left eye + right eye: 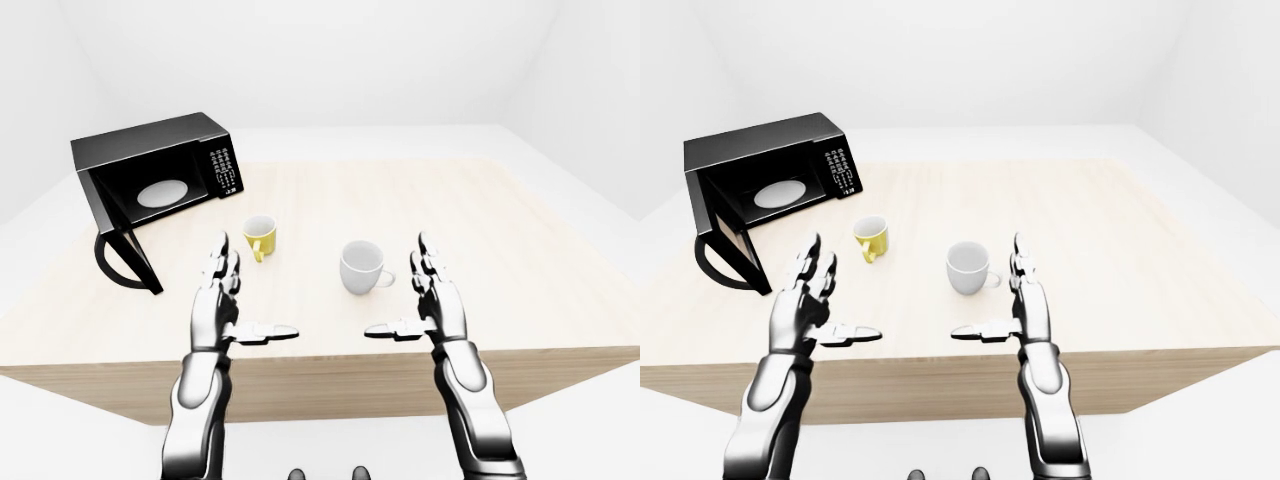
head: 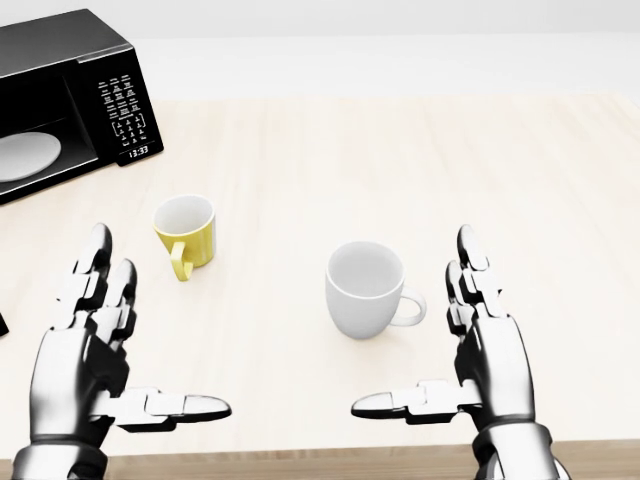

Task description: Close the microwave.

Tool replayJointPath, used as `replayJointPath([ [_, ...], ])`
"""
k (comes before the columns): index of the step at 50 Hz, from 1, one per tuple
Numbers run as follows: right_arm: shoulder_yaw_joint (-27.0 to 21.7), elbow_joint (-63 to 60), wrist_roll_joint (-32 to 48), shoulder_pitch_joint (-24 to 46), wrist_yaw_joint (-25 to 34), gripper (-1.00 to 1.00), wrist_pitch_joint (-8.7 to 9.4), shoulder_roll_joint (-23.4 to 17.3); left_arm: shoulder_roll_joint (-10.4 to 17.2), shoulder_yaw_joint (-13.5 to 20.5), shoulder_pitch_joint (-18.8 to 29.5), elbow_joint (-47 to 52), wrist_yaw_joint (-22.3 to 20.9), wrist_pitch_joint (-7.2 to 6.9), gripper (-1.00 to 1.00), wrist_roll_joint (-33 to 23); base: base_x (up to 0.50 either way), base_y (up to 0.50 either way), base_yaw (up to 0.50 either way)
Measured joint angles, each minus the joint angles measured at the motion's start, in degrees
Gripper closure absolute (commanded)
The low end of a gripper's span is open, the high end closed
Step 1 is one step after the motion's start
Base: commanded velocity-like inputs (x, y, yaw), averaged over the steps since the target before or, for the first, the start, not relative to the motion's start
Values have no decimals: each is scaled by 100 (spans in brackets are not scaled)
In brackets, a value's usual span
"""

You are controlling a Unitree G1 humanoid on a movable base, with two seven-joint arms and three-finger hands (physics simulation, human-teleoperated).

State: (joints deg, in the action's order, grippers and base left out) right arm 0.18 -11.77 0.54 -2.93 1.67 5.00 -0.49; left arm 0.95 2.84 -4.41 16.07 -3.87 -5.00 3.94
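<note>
The black microwave (image 1: 150, 180) stands at the table's far left with its cavity showing a white turntable plate (image 1: 162, 192). Its door (image 1: 125, 255) is swung open and juts out toward the table's near edge. In the head view only the microwave's body and keypad (image 2: 128, 115) show at the top left. My left hand (image 2: 140, 340) hovers open low on the left, well below and right of the microwave, holding nothing. Low on the right, my right hand (image 2: 425, 345) is open too, beside the white mug.
A yellow mug (image 2: 187, 232) stands between my left hand and the microwave. A white mug (image 2: 365, 290) sits just left of my right hand, handle toward it. The pale wooden table (image 2: 400, 160) stretches up and right; its near edge (image 1: 330, 365) runs under my wrists.
</note>
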Motion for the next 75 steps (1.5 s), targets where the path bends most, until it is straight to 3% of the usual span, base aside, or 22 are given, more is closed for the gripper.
replayJointPath([
  [12,411,-2750,689,-484,-139,-100,0,4,-59,764,-433,2670,-338,0,-100,648,0,0,0],
  [22,596,-3927,995,-636,-190,-100,0,-9,-157,1203,-568,3742,-545,0,-100,953,0,0,0],
  [42,643,-4348,1065,-732,-183,-100,0,-11,-245,1335,-683,4269,-715,0,-100,1043,0,1,0],
  [75,663,-4298,1007,-818,-61,-100,0,-30,-141,1181,-856,4389,-786,0,-100,983,0,50,0],
])
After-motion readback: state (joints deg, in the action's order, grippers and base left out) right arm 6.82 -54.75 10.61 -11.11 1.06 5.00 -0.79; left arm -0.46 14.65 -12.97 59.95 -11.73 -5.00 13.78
